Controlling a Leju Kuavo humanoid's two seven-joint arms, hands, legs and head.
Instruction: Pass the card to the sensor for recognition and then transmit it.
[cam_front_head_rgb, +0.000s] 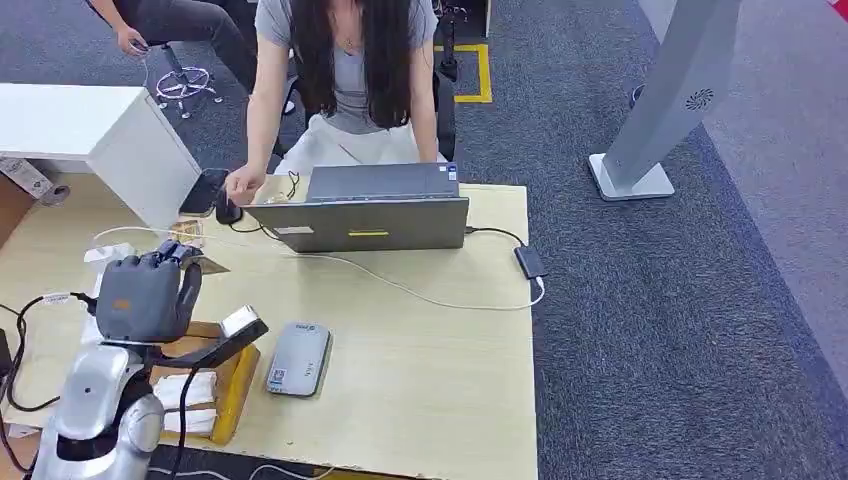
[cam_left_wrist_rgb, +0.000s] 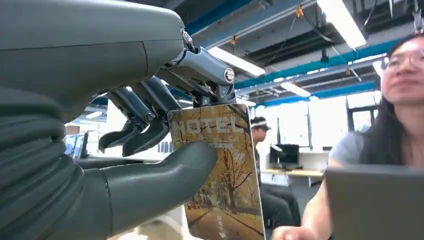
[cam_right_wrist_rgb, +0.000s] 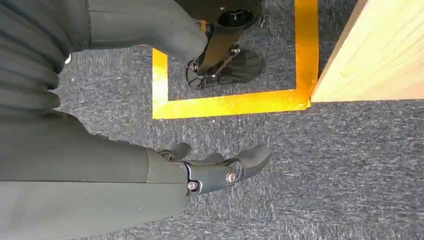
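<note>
Left hand (cam_front_head_rgb: 147, 295) raised over the near left part of the desk (cam_front_head_rgb: 430, 370), fingers (cam_left_wrist_rgb: 135, 132) and thick thumb clamped on the card (cam_left_wrist_rgb: 222, 175). Card held upright between thumb and fingers, printed with "HOTEL" and an avenue of autumn trees; in the head view, just a corner of it peeking past the hand at (cam_front_head_rgb: 205, 265). Below and right of that hand, a wooden box (cam_front_head_rgb: 232, 395) at the desk's near edge, holding white folded or rolled items (cam_front_head_rgb: 185, 390), kind unclear. Over the box, the left wrist's dark angled camera mount with the small pale camera at its end. Just beside the box, lying flat on the desk, a grey sensor (cam_front_head_rgb: 299, 357) with a label at its near end. Farther back, a laptop (cam_front_head_rgb: 370, 210) with a white cable (cam_front_head_rgb: 420, 290) trailing to a dark adapter (cam_front_head_rgb: 529, 261). Behind the laptop, a seated person (cam_front_head_rgb: 350, 70), one hand on a mouse (cam_front_head_rgb: 229, 211). Right hand (cam_right_wrist_rgb: 215, 172) hanging beside the desk's edge above grey carpet and yellow floor tape (cam_right_wrist_rgb: 230, 102), fingers loosely apart, holding nothing.
</note>
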